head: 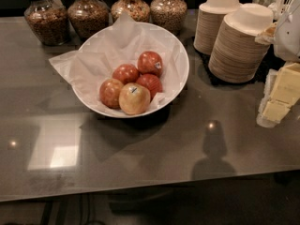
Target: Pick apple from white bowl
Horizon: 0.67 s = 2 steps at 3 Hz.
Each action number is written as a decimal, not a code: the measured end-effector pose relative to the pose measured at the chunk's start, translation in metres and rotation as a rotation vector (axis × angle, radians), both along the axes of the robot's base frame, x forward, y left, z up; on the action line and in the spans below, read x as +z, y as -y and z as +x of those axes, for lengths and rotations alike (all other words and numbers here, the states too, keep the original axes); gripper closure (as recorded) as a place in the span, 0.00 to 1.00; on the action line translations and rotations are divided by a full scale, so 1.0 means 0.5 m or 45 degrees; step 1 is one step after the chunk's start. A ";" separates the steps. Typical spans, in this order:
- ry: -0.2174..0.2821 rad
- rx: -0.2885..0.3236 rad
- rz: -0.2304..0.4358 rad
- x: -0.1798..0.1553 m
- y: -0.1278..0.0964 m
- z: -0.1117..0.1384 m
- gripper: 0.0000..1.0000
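Observation:
The white bowl (182, 55) is wide and shallow, lined with crumpled white paper, and sits on the dark glossy counter left of centre. Several apples lie in it. The apple (134, 99) is the palest one, yellow-golden with a small dark sticker, and lies at the front of the pile, nearest the counter's front edge. Redder apples touch it on the left (110, 93), behind it (150, 83) and further back (150, 63). The gripper is partly in view at the top right edge.
Several glass jars of grains (87, 14) stand behind the bowl. Two stacks of off-white paper bowls (239, 43) stand at the back right. Pale yellow blocks (282, 92) and the white gripper (288, 29) are at the right edge. The counter's front edge (140, 191) runs below.

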State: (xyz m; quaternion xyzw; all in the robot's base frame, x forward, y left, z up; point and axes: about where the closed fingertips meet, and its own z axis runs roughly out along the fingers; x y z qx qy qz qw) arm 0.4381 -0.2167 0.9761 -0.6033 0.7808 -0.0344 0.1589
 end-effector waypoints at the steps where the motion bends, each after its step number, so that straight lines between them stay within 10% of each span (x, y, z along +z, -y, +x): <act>1: 0.000 0.000 0.000 0.000 0.000 0.000 0.00; 2: 0.028 0.064 0.067 -0.005 -0.034 0.023 0.00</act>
